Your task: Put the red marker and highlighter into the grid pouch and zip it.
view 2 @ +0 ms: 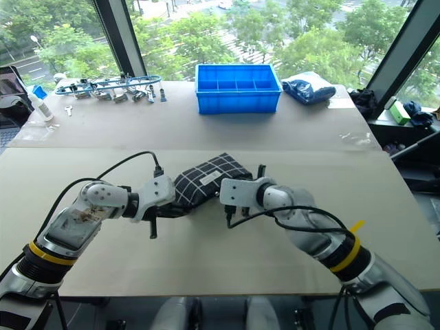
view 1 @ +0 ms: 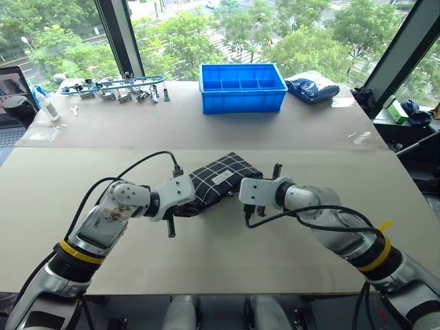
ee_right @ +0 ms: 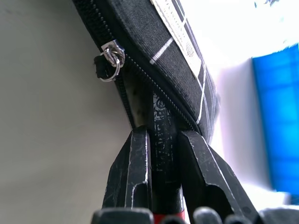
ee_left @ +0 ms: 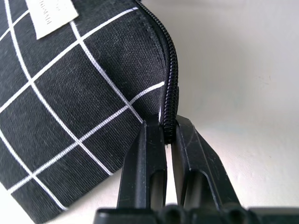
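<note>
The grid pouch (view 1: pixel 221 177), black with white lines and a white label, lies mid-table between my two hands. My left gripper (ee_left: pixel 167 135) is shut on the pouch's zipper edge (ee_left: pixel 169 93) at one corner. My right gripper (ee_right: pixel 163 135) is shut on the red marker (ee_right: pixel 162 158), a black barrel with red showing near the finger roots. The marker's end points into the gap of the pouch's open zipper, just past the metal ring of the zipper pull (ee_right: pixel 109 61). The highlighter is out of view.
A blue plastic bin (view 1: pixel 242 87) stands at the back centre, with a dark blue bag (view 1: pixel 311 88) to its right. Tools (view 1: pixel 113 88), a white bottle (view 1: pixel 47 106) and a laptop (view 1: pixel 8 103) sit at the back left.
</note>
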Available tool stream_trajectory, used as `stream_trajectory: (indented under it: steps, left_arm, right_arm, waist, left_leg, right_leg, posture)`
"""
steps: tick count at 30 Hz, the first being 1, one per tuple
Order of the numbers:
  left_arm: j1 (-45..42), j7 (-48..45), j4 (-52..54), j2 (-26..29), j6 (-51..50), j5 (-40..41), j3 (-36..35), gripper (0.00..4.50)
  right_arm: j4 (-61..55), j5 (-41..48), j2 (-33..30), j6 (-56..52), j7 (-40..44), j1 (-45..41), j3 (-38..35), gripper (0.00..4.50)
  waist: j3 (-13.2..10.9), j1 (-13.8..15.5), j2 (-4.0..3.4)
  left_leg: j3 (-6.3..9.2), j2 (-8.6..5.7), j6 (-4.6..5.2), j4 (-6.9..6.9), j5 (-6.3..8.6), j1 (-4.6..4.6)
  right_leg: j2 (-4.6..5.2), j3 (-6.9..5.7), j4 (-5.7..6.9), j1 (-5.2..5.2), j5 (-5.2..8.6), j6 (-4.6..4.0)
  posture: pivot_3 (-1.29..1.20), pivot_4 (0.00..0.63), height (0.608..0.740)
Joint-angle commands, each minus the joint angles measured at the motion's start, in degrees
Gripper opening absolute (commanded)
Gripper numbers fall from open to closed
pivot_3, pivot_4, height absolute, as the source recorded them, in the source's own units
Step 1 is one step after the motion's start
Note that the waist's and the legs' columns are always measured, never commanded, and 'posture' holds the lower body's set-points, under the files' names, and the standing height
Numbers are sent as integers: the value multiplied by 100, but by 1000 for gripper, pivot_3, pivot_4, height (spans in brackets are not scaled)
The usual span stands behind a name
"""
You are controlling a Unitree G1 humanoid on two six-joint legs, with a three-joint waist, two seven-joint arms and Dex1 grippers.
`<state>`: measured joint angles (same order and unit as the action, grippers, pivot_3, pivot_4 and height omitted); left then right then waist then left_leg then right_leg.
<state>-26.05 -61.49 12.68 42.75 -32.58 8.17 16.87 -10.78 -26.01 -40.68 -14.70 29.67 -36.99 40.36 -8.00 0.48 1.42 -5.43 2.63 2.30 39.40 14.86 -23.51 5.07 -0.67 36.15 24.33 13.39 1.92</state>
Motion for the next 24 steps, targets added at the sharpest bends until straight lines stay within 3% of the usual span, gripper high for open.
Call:
stream_trajectory:
  steps: [1,5,13,21,24]
  left_arm:
    - [-75,-51,167,-8,28,80,-52,0]
    - [-83,-65,172,-20,16,99,-53,0]
    - [-94,-80,207,-83,-16,163,-78,0]
    - [-50,-39,309,-177,-62,296,-145,0]
    - [-45,-28,328,-189,-79,310,-138,0]
  right_arm:
    - [603,-840,-138,1877,-813,-64,106,463]
    - [1459,-1285,-290,3770,-1721,-86,98,463]
    - [2702,-1554,136,5328,-2718,-319,-282,463]
    - [2816,-461,861,5412,-1930,-257,-787,463]
    - [2815,-1030,862,5631,-1927,-297,-657,463]
  waist:
    - [0,4,0]
    - [0,-1,0]
    - [0,-83,0]
    - [0,-115,0]
    - [0,-111,0]
  left_leg:
    - [0,0,-2,0,-1,0]
    - [-7,-1,-7,1,-4,0]
    - [-8,5,-13,1,-8,3]
    - [-3,10,-18,1,-11,4]
    - [1,10,-12,1,-7,5]
  right_leg:
    - [0,0,0,-1,0,0]
    - [4,2,-1,-1,0,1]
    - [-2,7,2,-1,1,0]
    - [-7,9,1,-5,0,-1]
    - [-5,9,2,-6,0,-1]
  posture:
    - [0,150,740]
    - [0,150,740]
    - [0,150,740]
    - [0,150,740]
    - [0,150,740]
